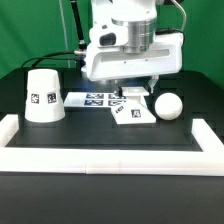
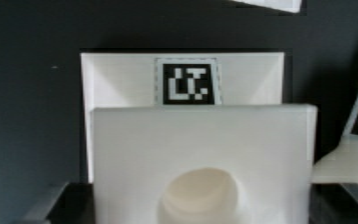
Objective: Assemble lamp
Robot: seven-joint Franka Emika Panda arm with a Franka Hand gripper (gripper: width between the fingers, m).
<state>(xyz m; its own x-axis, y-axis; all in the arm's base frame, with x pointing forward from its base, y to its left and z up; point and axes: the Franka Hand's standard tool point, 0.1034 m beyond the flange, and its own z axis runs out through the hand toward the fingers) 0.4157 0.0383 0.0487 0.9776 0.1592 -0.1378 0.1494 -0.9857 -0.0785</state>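
Observation:
The white square base block [image 2: 194, 120] fills the wrist view, with a tag on its far part and a round socket [image 2: 208, 195] near the camera. My gripper [image 2: 202, 205] straddles it, and its dark fingers [image 2: 60, 207] press against both sides. In the exterior view the gripper [image 1: 130, 93] is low over the base block [image 1: 131, 110], which sits at table level in the middle. The ball-topped bulb [image 1: 167, 106] lies just to the exterior view's right of the block and shows at the wrist view's edge [image 2: 357, 115]. The cone-shaped shade [image 1: 43, 97] stands at the left.
The marker board [image 1: 95, 98] lies flat behind the base block. White border rails run along the front [image 1: 100, 155], the left [image 1: 8, 128] and the right [image 1: 205, 135] of the black table. Cables hang behind the arm.

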